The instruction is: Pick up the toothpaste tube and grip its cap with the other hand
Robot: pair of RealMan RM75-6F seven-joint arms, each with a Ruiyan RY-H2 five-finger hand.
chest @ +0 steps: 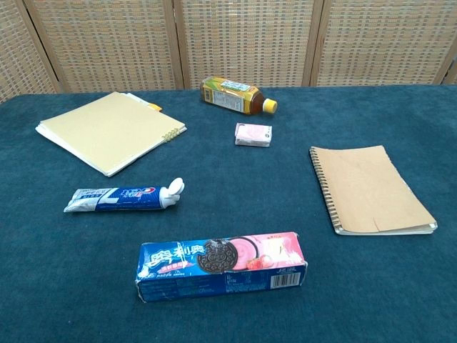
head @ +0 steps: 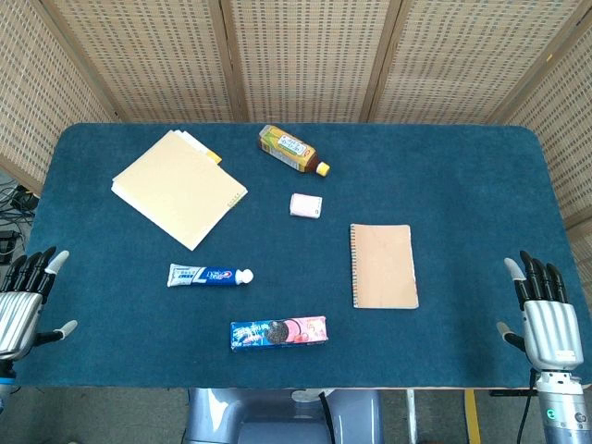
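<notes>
The blue and white toothpaste tube (head: 205,276) (chest: 119,199) lies flat on the blue table, left of centre. Its white cap (head: 244,276) (chest: 173,191) points to the right. My left hand (head: 22,301) hovers at the table's left edge, fingers spread and holding nothing, well to the left of the tube. My right hand (head: 543,313) hovers at the table's right edge, fingers apart and empty, far from the tube. The chest view shows neither hand.
A cookie box (head: 278,333) (chest: 221,264) lies just in front of the tube. A brown spiral notebook (head: 383,265) (chest: 368,189) sits right of centre. A yellow notebook (head: 178,188) (chest: 111,131), a tea bottle (head: 293,150) (chest: 237,96) and a small pink packet (head: 306,205) (chest: 253,134) lie further back.
</notes>
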